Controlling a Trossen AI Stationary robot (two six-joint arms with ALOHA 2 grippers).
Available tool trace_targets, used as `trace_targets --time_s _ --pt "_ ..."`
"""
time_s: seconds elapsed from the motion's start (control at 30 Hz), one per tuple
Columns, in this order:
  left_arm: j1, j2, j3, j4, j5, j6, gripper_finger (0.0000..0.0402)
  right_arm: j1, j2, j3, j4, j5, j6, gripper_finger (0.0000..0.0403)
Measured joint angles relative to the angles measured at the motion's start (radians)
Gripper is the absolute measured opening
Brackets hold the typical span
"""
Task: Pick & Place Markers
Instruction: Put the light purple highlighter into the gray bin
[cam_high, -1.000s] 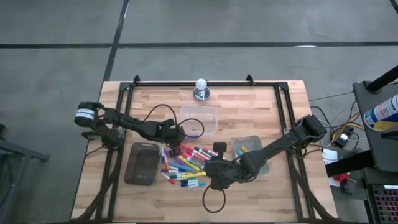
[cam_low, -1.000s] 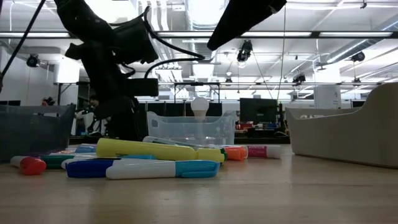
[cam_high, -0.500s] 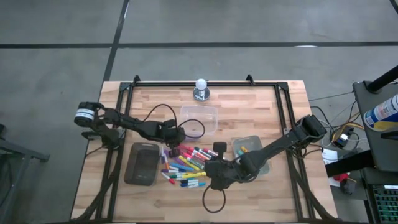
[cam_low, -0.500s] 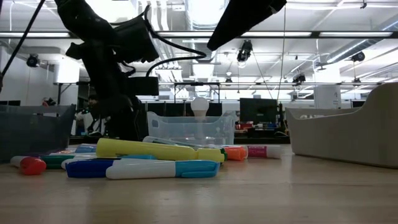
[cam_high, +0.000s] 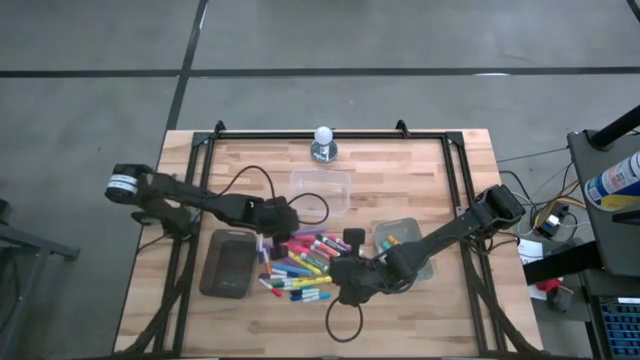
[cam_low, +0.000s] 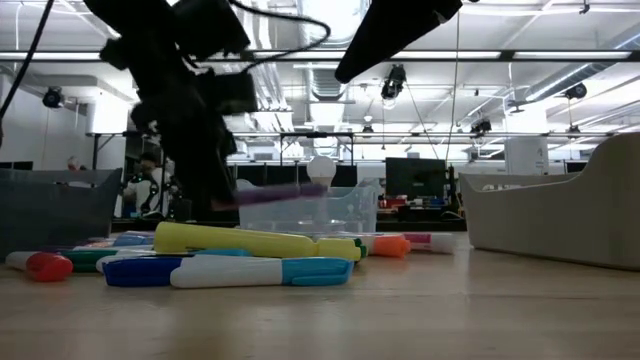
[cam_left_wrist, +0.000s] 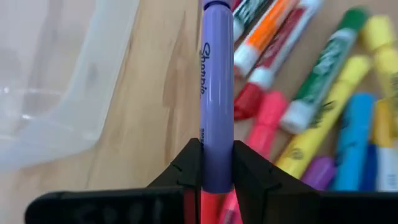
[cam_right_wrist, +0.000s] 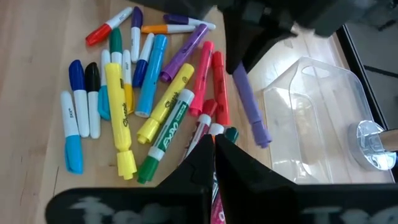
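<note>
Several markers (cam_high: 300, 265) in mixed colours lie in a loose pile on the wooden table. My left gripper (cam_left_wrist: 217, 155) hangs over the pile's far left edge (cam_high: 277, 218), shut on a purple marker (cam_right_wrist: 250, 106). That marker also shows, blurred, in the low view (cam_low: 280, 195). My right gripper (cam_right_wrist: 214, 142) stands shut above the pile's right side (cam_high: 342, 270), with nothing between its fingers. A clear tub (cam_high: 320, 190) stands just beyond the pile. My left gripper pinches the purple marker's near end (cam_left_wrist: 217, 177) between its two fingers. The fingers slant down from the table's left side, and the marker sticks out nearly level, across their line. It is lifted clear of the pile and the table, its free end (cam_left_wrist: 216, 9) toward the clear tub.
A dark grey flat tray (cam_high: 230, 262) lies left of the pile. A second tub (cam_high: 402, 240) with a few markers in it stands to the right, under my right arm. A bulb-shaped object (cam_high: 322, 145) sits at the far edge, and a cable loop (cam_high: 345, 322) lies near the front.
My left gripper has risen from the pile's far left edge and tipped a little. The purple marker has come up with it, clear of the other markers, and now hangs at the height of the clear tub.
</note>
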Motion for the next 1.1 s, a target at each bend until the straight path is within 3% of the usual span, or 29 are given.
trace_targets --time_s 0.27,0.37,0.63,0.87,1.1 --pt "-0.03 -0.162 0.0 0.0 0.004 0.0 0.0055 -0.005 0.01 -0.013 -0.006 0.003 0.133 0.0009" --pt "-0.045 -0.237 0.0 0.002 0.004 0.0 0.0056 -0.005 0.009 -0.034 -0.008 0.05 0.153 0.0016" --pt "-0.098 -0.392 0.0 0.063 0.005 0.014 0.0056 -0.043 0.009 -0.082 0.073 0.127 0.204 0.0092" --pt "-0.132 -0.428 0.0 0.105 0.007 0.046 0.0056 -0.083 0.009 -0.112 0.189 0.133 0.099 0.0146" --pt "-0.141 -0.425 0.0 0.118 0.009 0.069 0.0056 -0.106 0.008 -0.182 0.48 0.133 -0.166 0.0138"
